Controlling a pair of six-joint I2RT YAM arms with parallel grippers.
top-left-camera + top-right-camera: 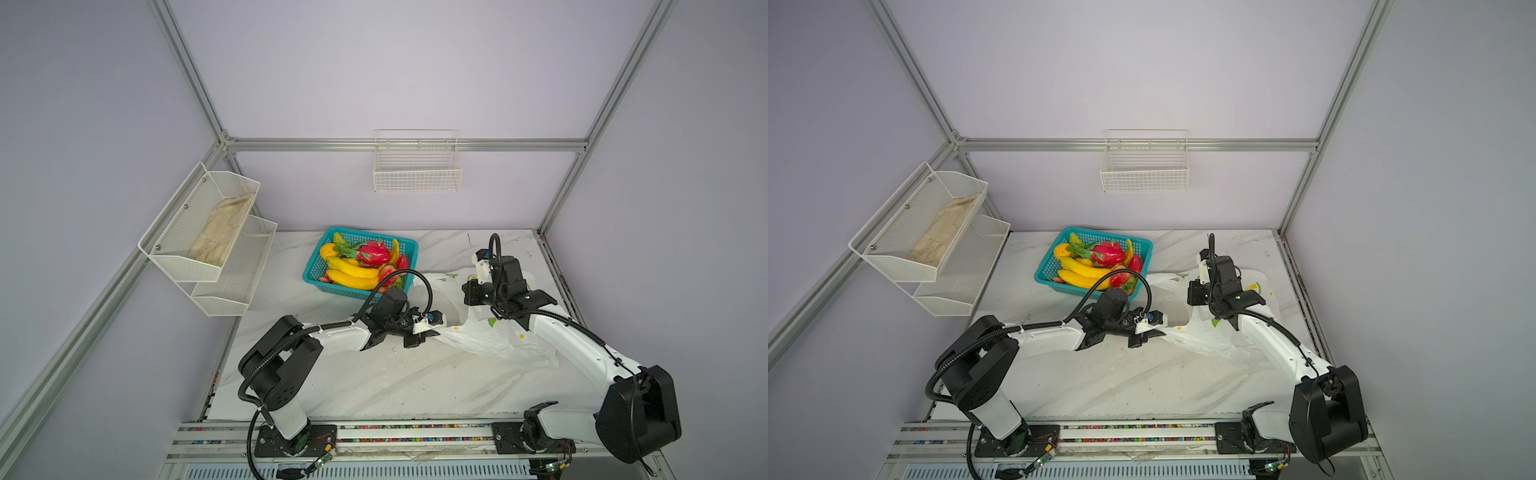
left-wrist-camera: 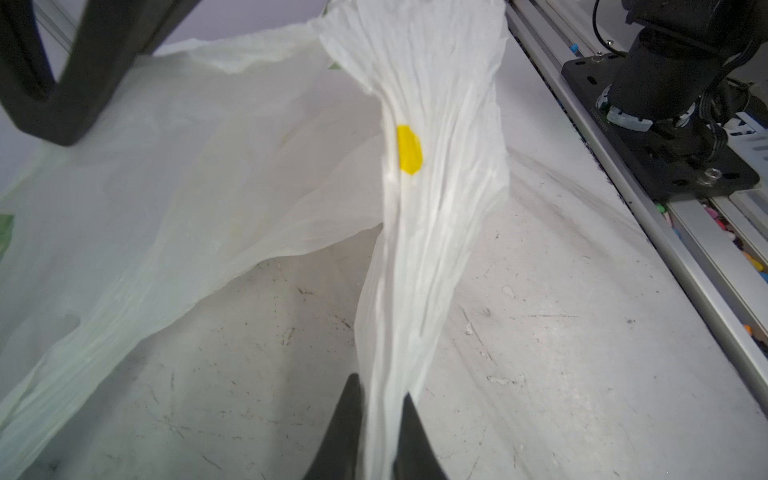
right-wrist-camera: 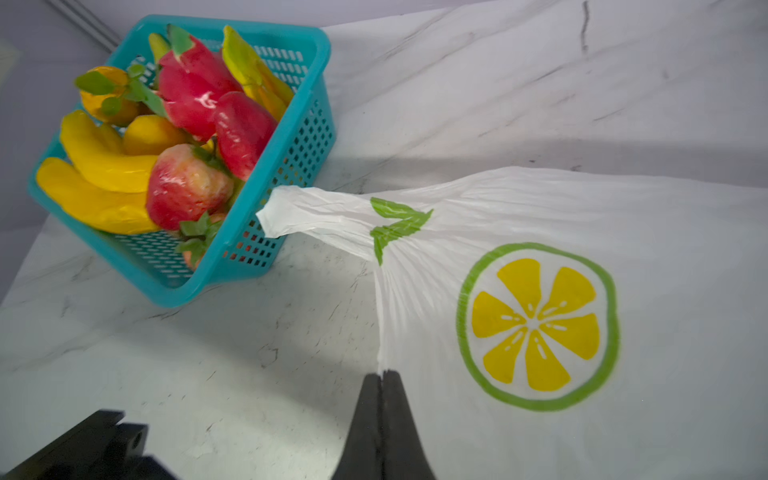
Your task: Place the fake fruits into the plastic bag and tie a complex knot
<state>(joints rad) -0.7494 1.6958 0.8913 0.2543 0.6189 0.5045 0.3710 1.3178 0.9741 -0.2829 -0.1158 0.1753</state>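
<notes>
Lying crumpled on the right half of the marble table (image 1: 374, 382), the plastic bag (image 1: 490, 336) is pinched in two places. Your left gripper (image 2: 380, 390) holds a bunched white strip of the bag between its narrow jaws at the bag's near-left end. Your right gripper (image 3: 381, 376) is clamped tight on the bag's edge farther back, beside the printed lemon slice (image 3: 538, 326). One handle loop (image 3: 291, 208) stretches left and ends just beside the wall of the teal basket (image 3: 291, 166). You find the fake fruits (image 1: 361, 266) piled in that basket at the far middle of the table: bananas, dragon fruit, strawberries and an orange. On the left wall hangs a white mesh rack (image 1: 199, 232) holding a beige cloth (image 1: 224, 232), and a white wire basket (image 1: 417, 166) hangs on the far wall.
</notes>
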